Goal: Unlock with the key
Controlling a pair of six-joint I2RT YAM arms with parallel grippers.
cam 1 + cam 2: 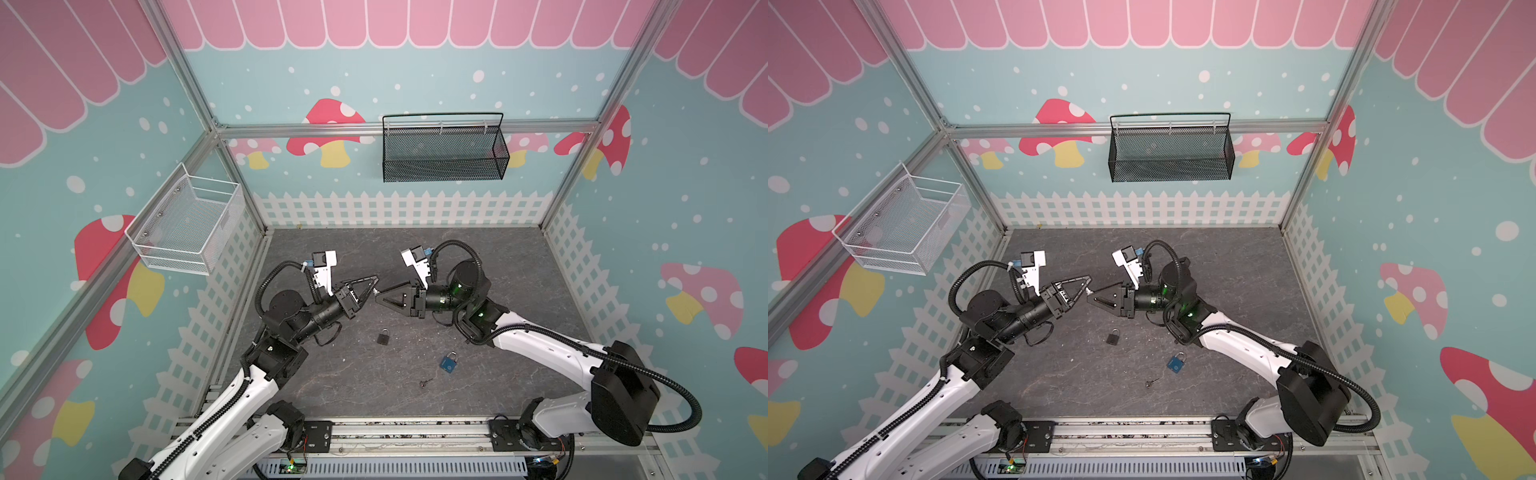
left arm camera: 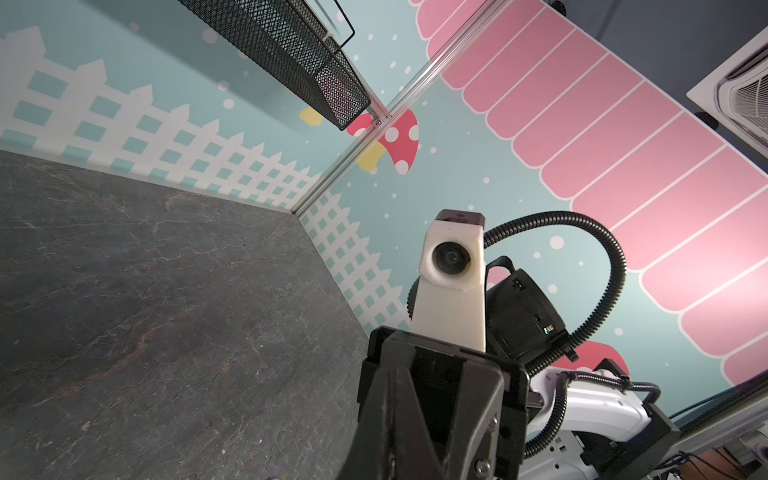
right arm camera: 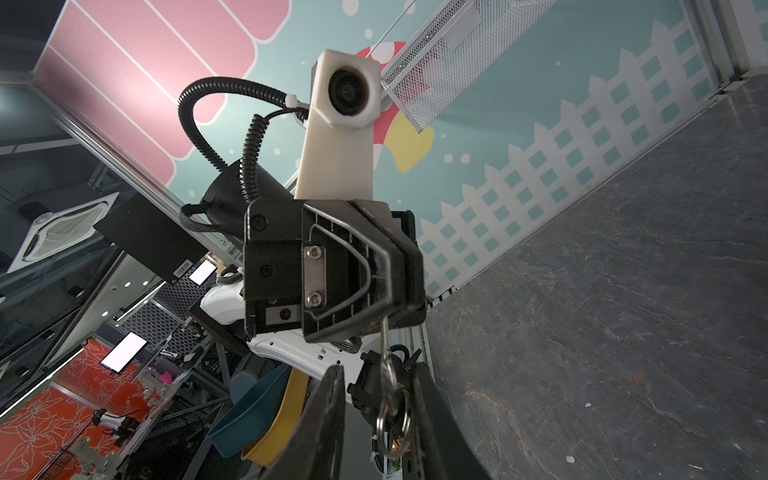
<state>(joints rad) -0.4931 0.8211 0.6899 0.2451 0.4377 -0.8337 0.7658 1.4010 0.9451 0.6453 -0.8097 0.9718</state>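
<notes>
Above the middle of the table my left gripper is shut on a small silver key; its fingertips nearly meet those of my right gripper. In the right wrist view the key's head and ring hang between my right gripper's parted fingers, which are open and do not clamp it. A black padlock lies flat on the table below the grippers. A blue padlock lies nearer the front right. In the left wrist view the key is hidden behind my shut fingers.
A second small key lies on the dark table near the blue padlock. A black mesh basket hangs on the back wall and a white wire basket on the left wall. A metal rail runs along the front edge.
</notes>
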